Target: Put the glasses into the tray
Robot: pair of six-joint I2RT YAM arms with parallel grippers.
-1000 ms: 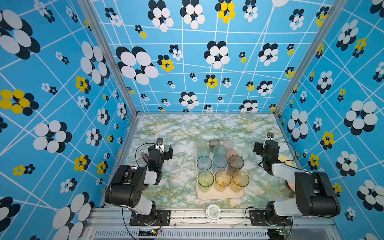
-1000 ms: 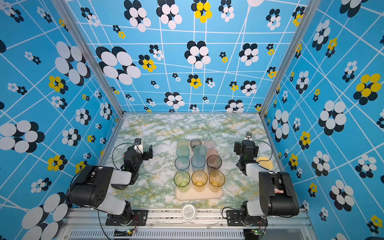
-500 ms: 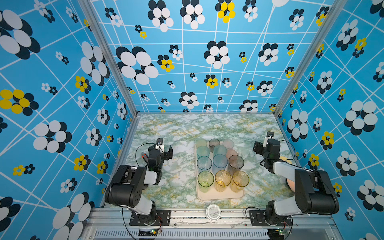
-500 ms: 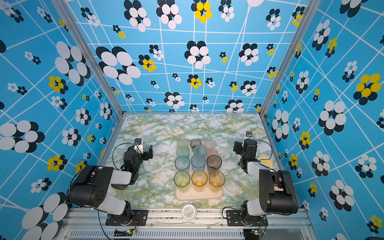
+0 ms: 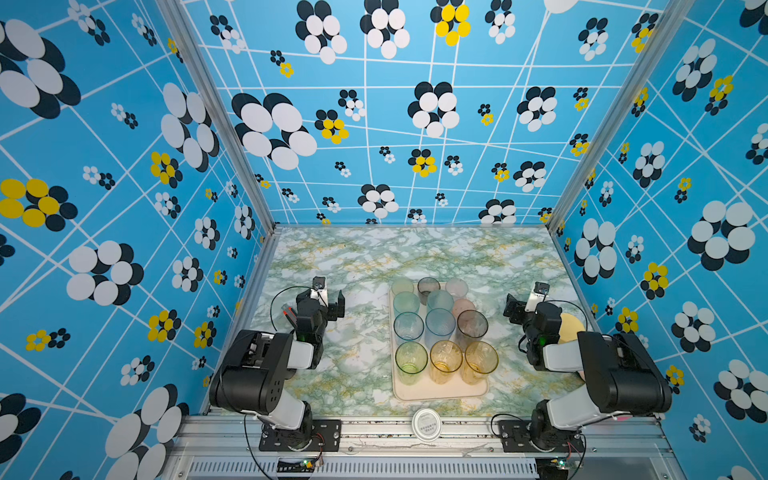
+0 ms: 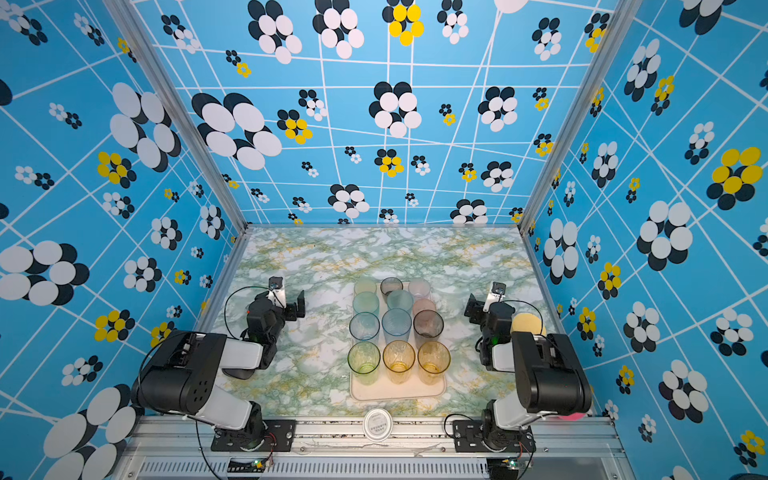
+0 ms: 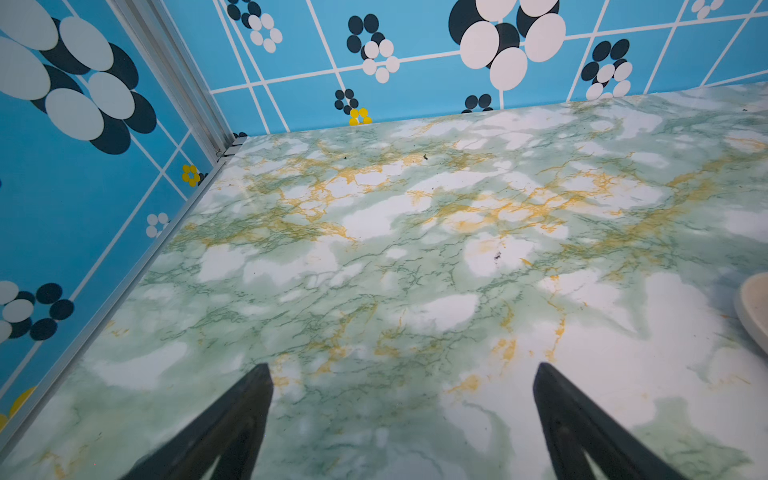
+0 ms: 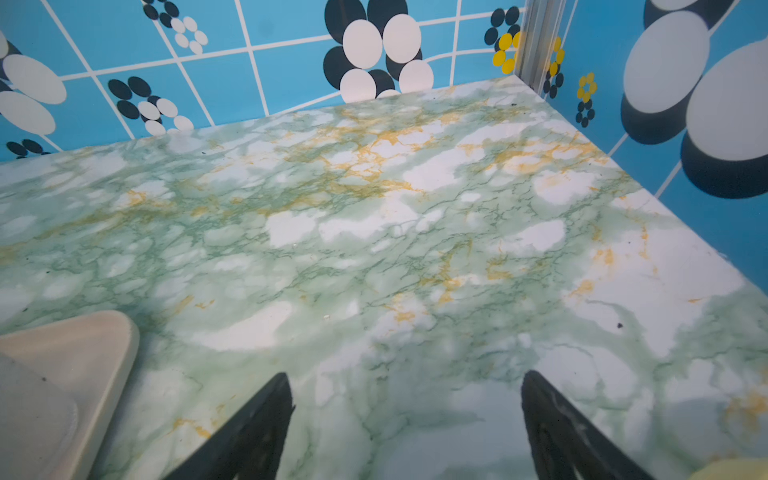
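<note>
Tinted translucent glasses (image 5: 440,328) all stand in the cream rectangular plastic tray (image 5: 436,394); placing looks done.
Left gripper (image 7: 402,368) and right gripper (image 8: 404,374) hang spread, empty, toward the worktop's (image 5: 353,257) side edges; no pick seems left.

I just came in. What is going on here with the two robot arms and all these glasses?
The loading looks done. All the glasses that I can see stand upright in rows inside the tray in the middle of the table; none stands outside it. The left gripper and the right gripper are both open and empty. Each hangs over bare table on its own side of the tray and touches nothing.
</note>
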